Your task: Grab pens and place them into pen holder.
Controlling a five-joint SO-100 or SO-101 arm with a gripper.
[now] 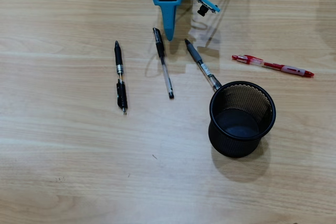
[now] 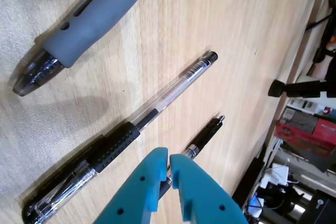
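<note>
Gripper [image 1: 169, 36] fingers are seen closed together and empty in the wrist view, poised between clear pen [image 1: 163, 62] and grey pen [image 1: 201, 64]; both are laid lengthwise away from it, toward the holder [image 1: 242, 117].

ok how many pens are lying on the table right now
4, all on the table in the overhead view: black pen at left, clear pen in the middle, grey pen touching the pen holder, red pen at right. None hidden.

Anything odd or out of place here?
Nothing damaged or spilled. Only quirk: the grey pen lies with its tip at the rim of the pen holder, possibly touching. The other three pens lie flat and apart on the table.
</note>
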